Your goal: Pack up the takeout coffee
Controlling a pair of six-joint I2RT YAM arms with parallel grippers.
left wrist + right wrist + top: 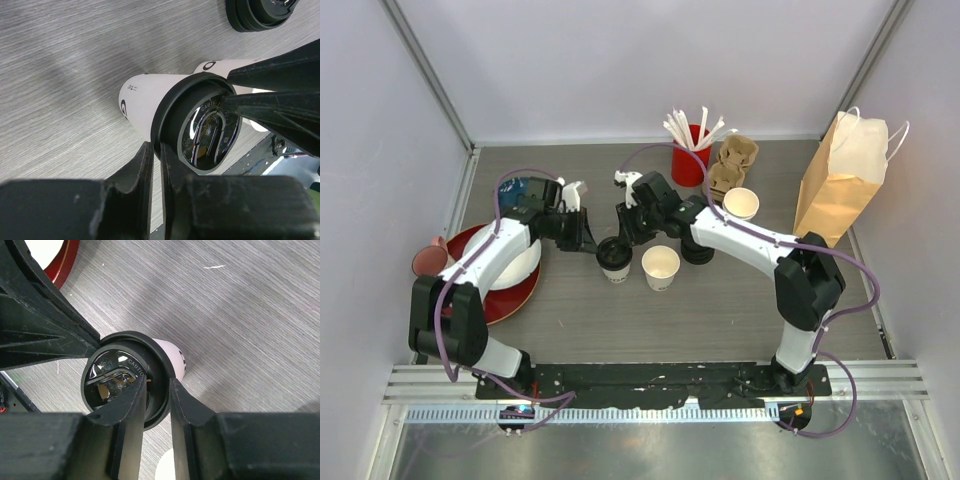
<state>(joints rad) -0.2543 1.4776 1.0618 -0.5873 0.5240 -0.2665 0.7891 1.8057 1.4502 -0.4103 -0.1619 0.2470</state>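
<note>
- Cup: upright, near plate, on its right; probably light, thin-walled, crushable.
- Left gripper, right gripper: nearly closed, each pinching lid rim, opposite sides.
- Advice: grip wall below lid, gently.

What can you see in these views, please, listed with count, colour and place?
lidded cup: one, white with black lid, table centre
lidless cups: two, white, one right of the lidded cup, one near the carrier
lid stack: one, black, under the right arm
red cup: one, holding white sticks, back centre
cup carrier: one, brown cardboard, right of the red cup
paper bag: one, brown, back right
plate: one, red, left, with a white dish
pink cup: one, far left
left pincer: black, pinching the lid's rim
right pincer: black, pinching the opposite rim
</note>
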